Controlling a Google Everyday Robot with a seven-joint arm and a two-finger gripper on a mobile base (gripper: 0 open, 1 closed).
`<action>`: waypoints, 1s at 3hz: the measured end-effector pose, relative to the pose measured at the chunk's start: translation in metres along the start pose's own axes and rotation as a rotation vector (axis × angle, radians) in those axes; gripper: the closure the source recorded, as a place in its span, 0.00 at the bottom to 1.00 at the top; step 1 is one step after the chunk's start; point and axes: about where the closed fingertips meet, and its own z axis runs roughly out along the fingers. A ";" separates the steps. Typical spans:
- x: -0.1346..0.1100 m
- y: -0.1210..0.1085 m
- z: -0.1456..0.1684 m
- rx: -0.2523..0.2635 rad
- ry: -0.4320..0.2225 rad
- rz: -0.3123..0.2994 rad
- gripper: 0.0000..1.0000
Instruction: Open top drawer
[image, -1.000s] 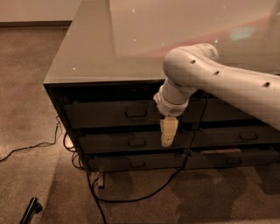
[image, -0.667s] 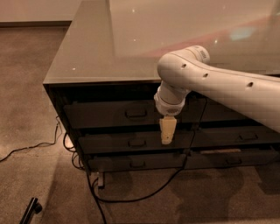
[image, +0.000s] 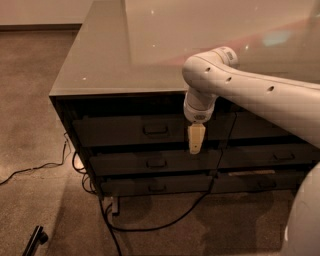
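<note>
Just right of the pull (image: 156, 130) on the top drawer (image: 112, 131), the gripper (image: 196, 139) has come down slightly to drawer height; whether it is open, I cannot tell. The drawer stays shut, its pull ungrasped.

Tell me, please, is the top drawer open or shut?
Shut: the top drawer sits back under the countertop, no inner floor showing. The gripper hangs in front, beside its pull.
</note>
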 end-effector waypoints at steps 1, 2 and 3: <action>0.000 0.000 0.007 -0.006 -0.009 0.005 0.00; 0.003 -0.003 0.015 0.003 -0.003 0.033 0.00; 0.005 -0.005 0.024 0.011 0.000 0.063 0.00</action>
